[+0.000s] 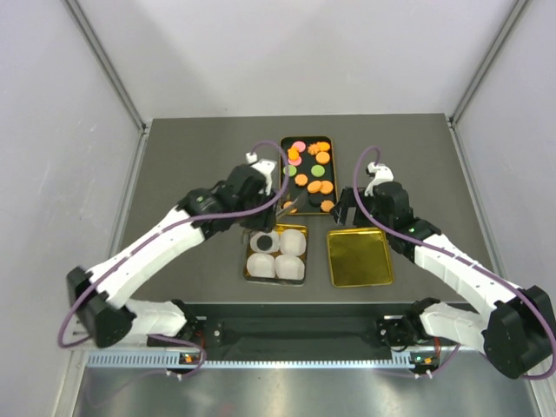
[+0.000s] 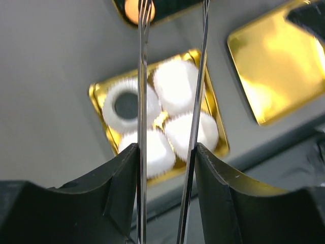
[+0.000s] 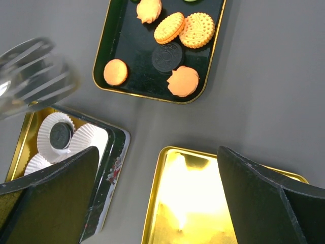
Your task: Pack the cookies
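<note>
Cookies lie on a black tray point(image 1: 284, 149), mostly orange point(image 1: 314, 186), with pink and green ones at the far end. The right wrist view shows orange ones point(image 3: 169, 27) and a black one point(image 3: 167, 58). A gold tin point(image 1: 246, 276) holds several white cup liners, and one liner holds a black cookie point(image 1: 261, 242) point(image 2: 126, 105) point(image 3: 61, 134). My left gripper point(image 1: 271, 189) point(image 2: 166, 150) is shut on metal tongs point(image 2: 143, 101), which reach toward the tray's near end. The tongs are blurred in the right wrist view point(image 3: 35, 71). My right gripper point(image 1: 352, 207) point(image 3: 157, 198) is open and empty above the gold lid's far edge.
A gold lid point(image 1: 358, 256) point(image 3: 203, 193) point(image 2: 274, 66) lies right of the tin. The tin point(image 2: 96, 96) sits below the tongs in the left wrist view, with an orange cookie point(image 2: 133, 9) at the top edge. Grey walls enclose the table.
</note>
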Action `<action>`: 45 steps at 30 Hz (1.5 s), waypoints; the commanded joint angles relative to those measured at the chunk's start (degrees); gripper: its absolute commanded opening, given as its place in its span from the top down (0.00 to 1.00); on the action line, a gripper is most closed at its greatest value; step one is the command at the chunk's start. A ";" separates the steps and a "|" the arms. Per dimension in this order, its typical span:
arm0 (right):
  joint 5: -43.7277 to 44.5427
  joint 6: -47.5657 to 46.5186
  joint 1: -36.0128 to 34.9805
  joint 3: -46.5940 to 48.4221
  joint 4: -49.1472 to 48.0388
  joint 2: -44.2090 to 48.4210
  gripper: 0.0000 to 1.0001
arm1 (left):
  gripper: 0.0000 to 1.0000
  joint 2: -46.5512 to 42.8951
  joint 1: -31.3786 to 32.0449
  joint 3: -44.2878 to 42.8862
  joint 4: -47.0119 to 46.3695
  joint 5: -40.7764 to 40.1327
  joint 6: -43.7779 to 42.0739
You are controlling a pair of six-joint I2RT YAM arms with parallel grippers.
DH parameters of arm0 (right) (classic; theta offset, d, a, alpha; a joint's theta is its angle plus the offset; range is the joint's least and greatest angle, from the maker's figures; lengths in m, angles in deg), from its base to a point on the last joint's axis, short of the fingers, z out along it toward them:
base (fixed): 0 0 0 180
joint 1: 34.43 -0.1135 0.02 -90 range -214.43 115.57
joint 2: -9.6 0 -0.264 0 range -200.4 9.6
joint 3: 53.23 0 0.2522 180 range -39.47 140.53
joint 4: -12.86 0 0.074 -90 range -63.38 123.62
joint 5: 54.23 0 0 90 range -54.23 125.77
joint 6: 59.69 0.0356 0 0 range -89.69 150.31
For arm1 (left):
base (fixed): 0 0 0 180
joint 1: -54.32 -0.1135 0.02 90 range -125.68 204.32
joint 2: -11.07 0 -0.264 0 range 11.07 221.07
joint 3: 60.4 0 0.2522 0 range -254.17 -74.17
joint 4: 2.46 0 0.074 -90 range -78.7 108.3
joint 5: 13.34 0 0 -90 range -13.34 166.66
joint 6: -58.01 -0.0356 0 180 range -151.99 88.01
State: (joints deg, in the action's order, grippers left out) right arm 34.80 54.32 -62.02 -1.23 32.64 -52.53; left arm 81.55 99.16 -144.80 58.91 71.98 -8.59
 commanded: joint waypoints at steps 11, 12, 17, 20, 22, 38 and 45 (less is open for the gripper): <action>-0.08 -0.81 0.26 1.66 -0.84 1.48 0.00 | 0.46 26.45 -5.02 -16.90 -11.49 -7.44 -5.90; -0.08 -0.72 0.17 1.58 -0.84 1.48 0.00 | 0.46 27.07 -5.11 -17.43 -11.84 -7.27 -6.08; -0.08 -0.81 0.26 1.66 -0.75 1.75 0.00 | 0.46 30.06 -6.52 -18.23 -12.90 -6.21 -6.43; 0.01 -0.81 0.26 1.58 -0.75 1.66 0.00 | 0.46 30.86 -6.87 -18.23 -13.16 -5.95 -6.61; -0.08 -0.89 0.26 1.66 -0.75 1.83 0.00 | 0.46 31.56 -7.05 -18.14 -13.77 -5.95 -6.70; 0.18 -0.98 0.26 1.66 -0.48 2.19 0.00 | 0.47 35.78 -7.31 -20.25 -15.36 -2.26 -6.79; 0.27 -0.89 0.17 1.58 -0.48 2.19 0.00 | 0.49 36.31 -7.31 -20.25 -15.18 -2.43 -6.87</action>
State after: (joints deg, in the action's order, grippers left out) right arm 34.82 54.30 -62.02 -1.23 33.08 -51.70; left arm 117.64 91.97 -162.52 46.59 69.35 -14.69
